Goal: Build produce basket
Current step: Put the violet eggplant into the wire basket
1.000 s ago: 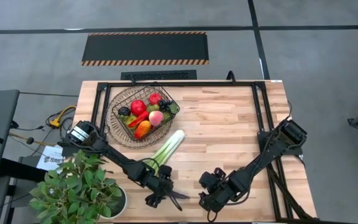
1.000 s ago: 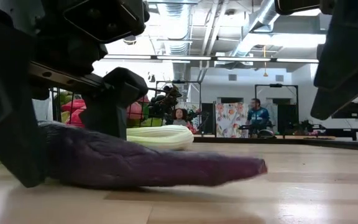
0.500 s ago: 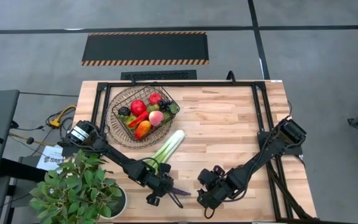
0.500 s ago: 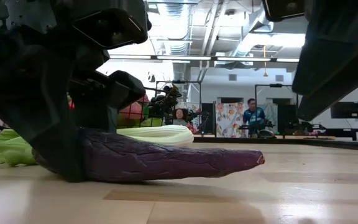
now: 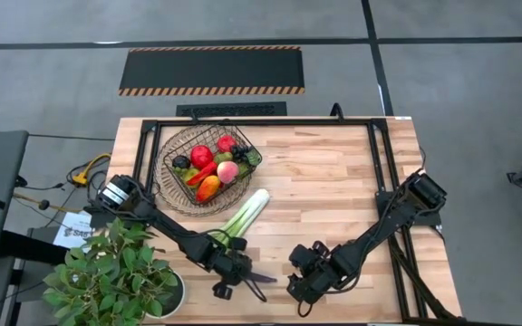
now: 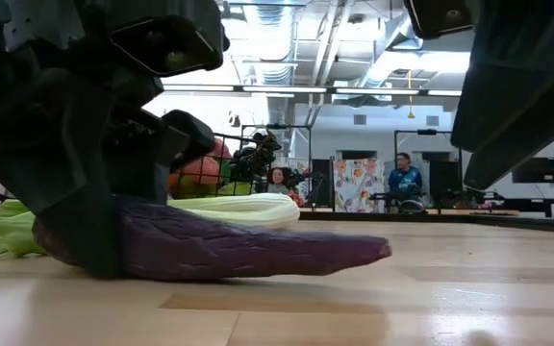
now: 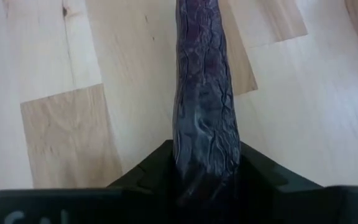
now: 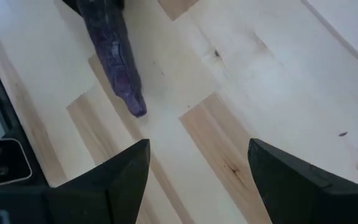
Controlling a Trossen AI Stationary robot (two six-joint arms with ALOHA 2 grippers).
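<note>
A purple aubergine point(image 6: 258, 252) lies on the wooden table near its front edge, its thin tip point(image 8: 135, 109) pointing toward the table's right. My left gripper point(image 5: 236, 273) is shut on its thick end. My right gripper point(image 8: 197, 174) hangs open just right of the tip point(image 5: 275, 282), with nothing between its fingers. The dark wire basket point(image 5: 243, 149) stands at the far left and holds red apples, a peach, dark grapes and an orange pepper. A green-white leek point(image 5: 246, 215) lies flat on the table between the basket and my left gripper. My left gripper pinches the aubergine's thick end point(image 7: 205, 163) between its two fingers, one on each side. The fingers slant down from the table's left, and the aubergine runs on away from them. It lies along the table, its tip point(image 6: 381, 252) low over the wood.
A leafy potted plant point(image 5: 107, 272) stands at the near left corner, close on the near side of my left arm. A black frame point(image 5: 374, 145) runs along the table's far and right sides. Bare wood lies at the table's middle and far right. People sit in the room beyond.
My left gripper has shut on the aubergine's thick end, staying where it was. The aubergine has shifted a little toward the table's left as the fingers closed, and still lies on the table.
</note>
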